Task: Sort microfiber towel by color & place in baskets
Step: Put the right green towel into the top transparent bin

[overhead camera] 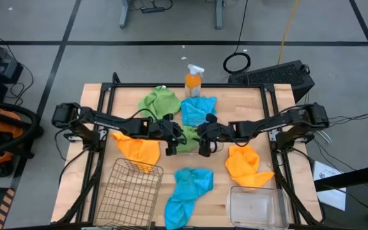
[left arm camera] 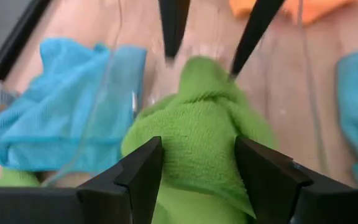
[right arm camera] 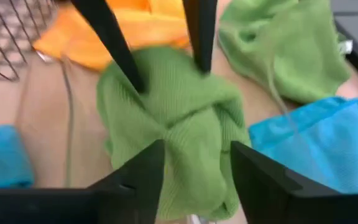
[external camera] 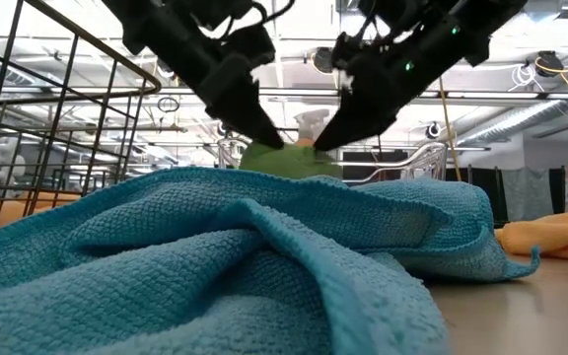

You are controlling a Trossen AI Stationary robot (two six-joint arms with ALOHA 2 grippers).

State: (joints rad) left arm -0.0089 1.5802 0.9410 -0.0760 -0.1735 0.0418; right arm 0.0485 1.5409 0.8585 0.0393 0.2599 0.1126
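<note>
Centrally, a clear basket (left arm camera: 114, 99) holds a green towel (left arm camera: 197, 124).

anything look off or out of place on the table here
Two things. An orange spray bottle stands at the far edge among the towels, though it is no cloth. And both grippers, left and right, straddle the same crumpled green towel from opposite sides at mid-table, jaws open. Nothing looks spilled or damaged.

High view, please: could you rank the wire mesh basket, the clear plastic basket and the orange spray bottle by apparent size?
1. Wire mesh basket, largest.
2. Clear plastic basket, somewhat smaller, though both are cut off by the picture's bottom edge, so this is unsure.
3. Orange spray bottle, clearly smallest.
</note>
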